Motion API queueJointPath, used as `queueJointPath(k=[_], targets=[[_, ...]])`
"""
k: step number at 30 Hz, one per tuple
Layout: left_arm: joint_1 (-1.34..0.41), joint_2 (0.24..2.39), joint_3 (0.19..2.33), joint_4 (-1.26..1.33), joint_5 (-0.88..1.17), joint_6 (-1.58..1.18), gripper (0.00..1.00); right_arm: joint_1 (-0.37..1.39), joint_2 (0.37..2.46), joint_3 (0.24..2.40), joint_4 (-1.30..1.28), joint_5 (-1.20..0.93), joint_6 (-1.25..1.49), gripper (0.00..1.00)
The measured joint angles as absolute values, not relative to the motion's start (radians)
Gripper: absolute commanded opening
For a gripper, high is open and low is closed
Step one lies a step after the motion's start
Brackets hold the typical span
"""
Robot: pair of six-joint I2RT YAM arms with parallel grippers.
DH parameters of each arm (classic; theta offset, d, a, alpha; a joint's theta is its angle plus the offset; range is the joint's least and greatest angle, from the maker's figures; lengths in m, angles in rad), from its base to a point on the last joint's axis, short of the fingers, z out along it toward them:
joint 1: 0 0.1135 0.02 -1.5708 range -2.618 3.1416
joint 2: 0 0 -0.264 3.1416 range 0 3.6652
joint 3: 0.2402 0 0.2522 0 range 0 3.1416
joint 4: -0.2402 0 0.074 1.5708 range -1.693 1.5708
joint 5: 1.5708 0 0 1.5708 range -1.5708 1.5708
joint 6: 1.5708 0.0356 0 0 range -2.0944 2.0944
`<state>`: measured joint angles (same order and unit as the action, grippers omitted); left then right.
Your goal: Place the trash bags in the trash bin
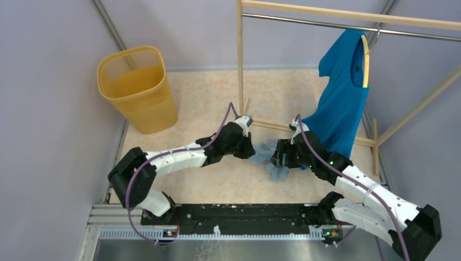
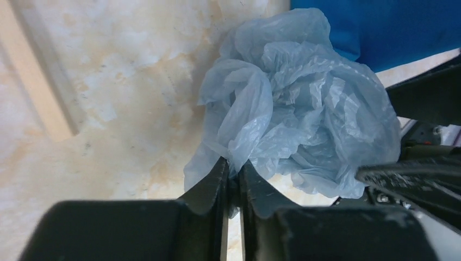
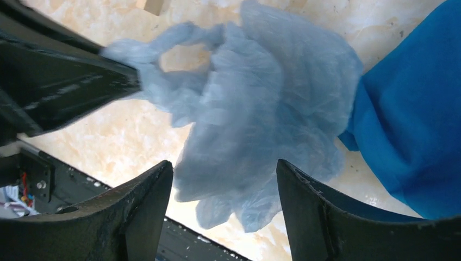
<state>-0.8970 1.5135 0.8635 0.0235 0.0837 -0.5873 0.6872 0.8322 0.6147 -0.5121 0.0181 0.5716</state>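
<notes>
– Blue-grey trash bag (image 1: pixel 270 156), mid-table: held by what?
– By the left gripper (image 2: pixel 234 169), pinched shut on a fold; the right gripper (image 3: pixel 224 179) is spread open around it. The trash bin (image 1: pixel 147 109) stands well apart, far-left, nearer the left arm.

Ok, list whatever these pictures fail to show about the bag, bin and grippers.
- Top view: the jaws of both grippers, too small and covered by the wrists.
- Left wrist view: the lower edge of the trash bag, behind the left gripper; the trash bin is out of frame.
- Right wrist view: whether the right gripper touches the film, blurred there.
- Any view: whether the wad is one bag or several.
</notes>
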Motion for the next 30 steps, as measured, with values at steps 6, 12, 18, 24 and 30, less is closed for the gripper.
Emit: queueJointPath(k=[6,12,18,24,30], targets=[[-0.895,1.356,0.864,-0.118,-0.042,-0.533,0.06,0.687,0.872,0.557,-0.423,0.069,0.586,0.53],[-0.891,1.119,0.864,-0.209,-0.152,-0.48,0.05,0.687,0.956,0.548,-0.307,0.102,0.583,0.48],[-0.89,0.974,0.853,-0.275,-0.256,-0.458,0.0,0.687,1.026,0.558,-0.249,0.131,0.558,0.47],[-0.889,0.964,0.853,-0.32,-0.278,-0.448,0.0,0.687,1.055,0.565,-0.224,0.134,0.542,0.48],[-0.889,0.964,0.853,-0.324,-0.284,-0.456,0.0,0.687,1.055,0.572,-0.236,0.119,0.498,0.73]])
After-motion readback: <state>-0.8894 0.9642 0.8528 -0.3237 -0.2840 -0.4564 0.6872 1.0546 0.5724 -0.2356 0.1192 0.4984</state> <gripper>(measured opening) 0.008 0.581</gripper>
